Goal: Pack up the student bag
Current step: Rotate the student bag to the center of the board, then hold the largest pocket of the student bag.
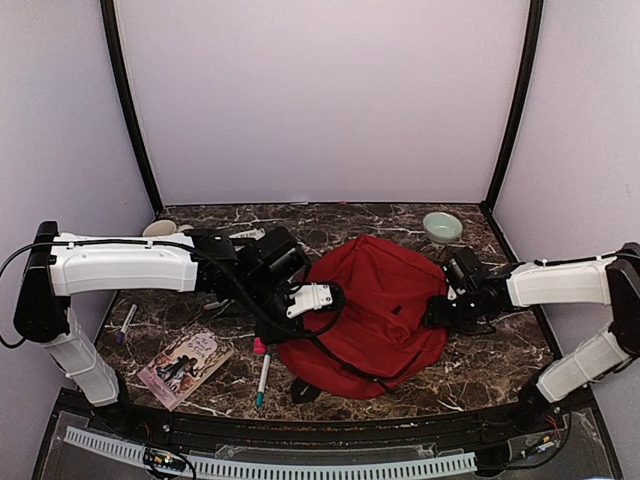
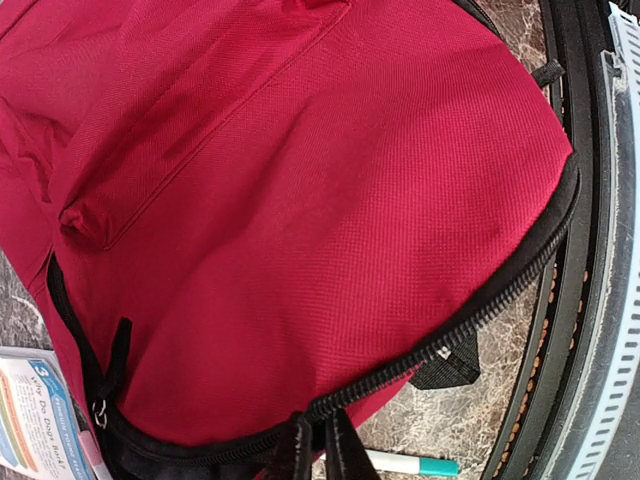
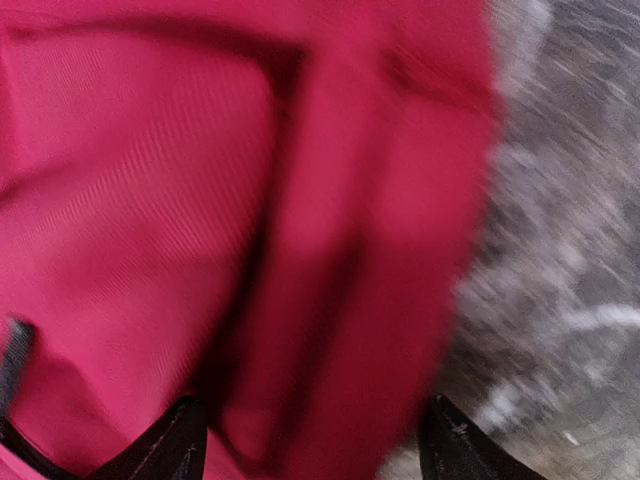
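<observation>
The student bag (image 1: 375, 310) is a big red backpack lying in the middle of the marble table, its black zipper (image 2: 480, 320) running along the near edge. My left gripper (image 1: 328, 297) is at the bag's left side. In the left wrist view the left gripper (image 2: 320, 440) has its fingers pinched together on the zipper band. My right gripper (image 1: 440, 306) is at the bag's right side. The right wrist view is blurred, and there the right gripper (image 3: 312, 440) is open, its fingers spread wide with a fold of the red fabric (image 3: 150, 200) between them.
A green bowl (image 1: 442, 226) stands behind the bag at the right. An illustrated book (image 1: 185, 365) lies front left. A teal-capped pen (image 1: 262, 378) lies beside the bag, and a purple marker (image 1: 125, 325) lies far left. A white cup (image 1: 160, 228) sits at the back left. The black frame (image 2: 580, 250) borders the near edge.
</observation>
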### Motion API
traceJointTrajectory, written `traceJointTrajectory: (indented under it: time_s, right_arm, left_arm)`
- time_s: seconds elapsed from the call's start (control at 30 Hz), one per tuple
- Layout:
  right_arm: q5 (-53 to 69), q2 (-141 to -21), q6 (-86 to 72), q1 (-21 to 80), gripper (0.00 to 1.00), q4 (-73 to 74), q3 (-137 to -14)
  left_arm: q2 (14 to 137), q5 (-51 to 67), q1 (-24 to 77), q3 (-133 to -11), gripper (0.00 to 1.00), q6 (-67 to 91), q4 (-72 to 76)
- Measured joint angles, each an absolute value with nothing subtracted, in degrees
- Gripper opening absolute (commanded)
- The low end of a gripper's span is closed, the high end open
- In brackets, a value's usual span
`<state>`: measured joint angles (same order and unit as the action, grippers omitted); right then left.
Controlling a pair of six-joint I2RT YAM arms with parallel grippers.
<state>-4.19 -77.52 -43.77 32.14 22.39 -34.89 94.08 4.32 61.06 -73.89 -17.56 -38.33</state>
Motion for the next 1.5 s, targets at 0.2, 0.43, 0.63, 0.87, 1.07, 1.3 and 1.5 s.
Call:
traceJointTrajectory:
  time_s: [0.2, 0.43, 0.63, 0.87, 1.07, 1.3, 1.5]
  right_arm:
    - [-1.1, -92.0, -38.3, 29.1, 0.7, 16.9, -47.0]
    - [2.4, -108.2, -30.3, 27.4, 0.71, 17.6, -66.8]
    - [2.7, -110.3, -23.9, 27.4, 0.77, 21.2, -75.4]
    - [0.1, -97.9, -20.1, 27.2, 0.87, 26.3, -70.1]
    - [-4.4, -84.2, -19.1, 26.7, 0.94, 29.8, -65.1]
    - [-10.0, -69.6, -21.0, 25.8, 0.95, 35.3, -57.2]
    - [-11.6, -57.8, -25.3, 25.7, 0.95, 39.9, -51.1]
  left_arm:
    - [94.1, 4.3, 61.4, -74.1, 0.0, -15.6, -38.5]
    - [93.9, 4.0, 61.9, -76.0, 0.05, -11.2, -39.1]
    - [93.8, 0.7, 62.0, -81.8, 0.57, -8.7, -40.6]
    - [92.2, -2.2, 62.1, -87.2, 0.75, -8.2, -40.8]
    - [92.7, -0.4, 62.6, -88.4, 0.75, -10.8, -40.1]
    - [100.4, 2.9, 66.4, -92.3, 0.74, -16.8, -38.4]
    - [107.2, 4.5, 68.9, -93.5, 0.74, -21.5, -38.1]
